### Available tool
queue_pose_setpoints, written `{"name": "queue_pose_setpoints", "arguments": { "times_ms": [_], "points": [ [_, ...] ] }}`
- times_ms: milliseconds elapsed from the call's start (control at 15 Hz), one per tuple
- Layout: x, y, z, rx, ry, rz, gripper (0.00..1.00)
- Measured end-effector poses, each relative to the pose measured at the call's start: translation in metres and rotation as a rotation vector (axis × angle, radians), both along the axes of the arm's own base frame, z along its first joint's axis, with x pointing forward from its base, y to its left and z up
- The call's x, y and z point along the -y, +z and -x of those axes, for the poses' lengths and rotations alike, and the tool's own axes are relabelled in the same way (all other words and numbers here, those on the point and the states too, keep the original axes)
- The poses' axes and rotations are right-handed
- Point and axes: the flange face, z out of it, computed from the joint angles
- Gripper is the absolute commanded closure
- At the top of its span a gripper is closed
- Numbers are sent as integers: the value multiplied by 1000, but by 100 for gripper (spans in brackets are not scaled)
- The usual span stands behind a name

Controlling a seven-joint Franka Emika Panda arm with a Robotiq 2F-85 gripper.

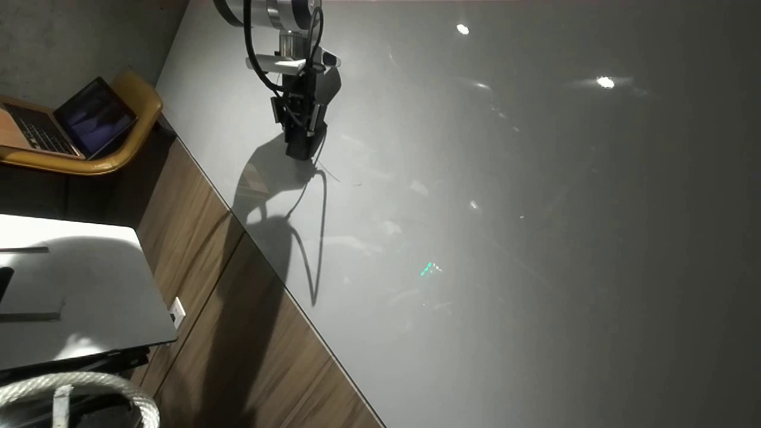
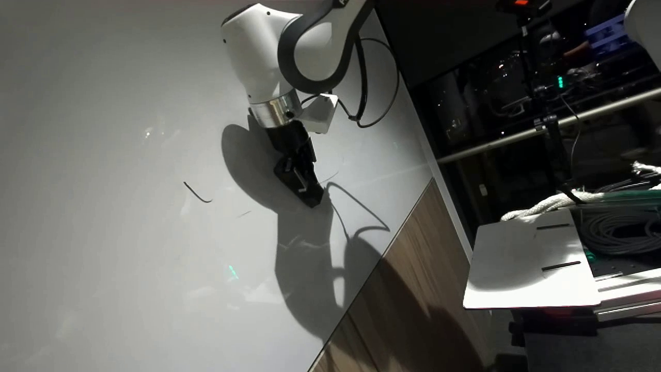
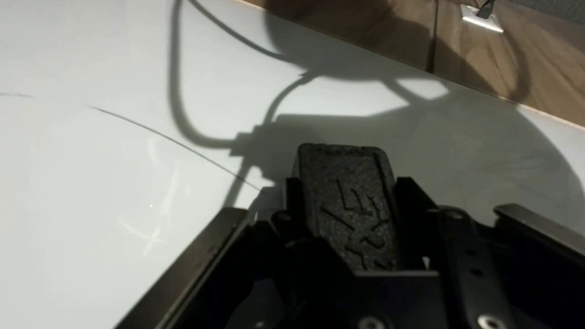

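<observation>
Clamping a dark gray block [image 3: 346,212] from both sides, the tool [image 3: 348,194] holds it close to the whiteboard [image 1: 535,309]; contact is unclear. A thin black line [image 3: 161,134] runs toward the block.

Eraser [image 3: 345,201] lies between the jaws; in an exterior view, laptop [image 1: 66,129] sits on chair [image 1: 150,112], left of whiteboard [image 1: 475,166].

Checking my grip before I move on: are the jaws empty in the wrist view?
No: the gripper has a dark block with black lines on its face clamped between its jaws.
</observation>
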Motion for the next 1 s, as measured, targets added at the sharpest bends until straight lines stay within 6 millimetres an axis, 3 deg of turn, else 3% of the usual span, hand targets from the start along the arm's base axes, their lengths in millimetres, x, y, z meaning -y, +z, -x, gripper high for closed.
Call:
{"name": "queue_pose_setpoints", "arguments": {
  "times_ms": [600, 800, 1000],
  "points": [
    [-147, 24, 3, -12, 139, 1, 71],
    [-178, 43, 5, 3, 159, -8, 71],
    [-193, 57, 4, 0, 150, -8, 71]
  ]
}}
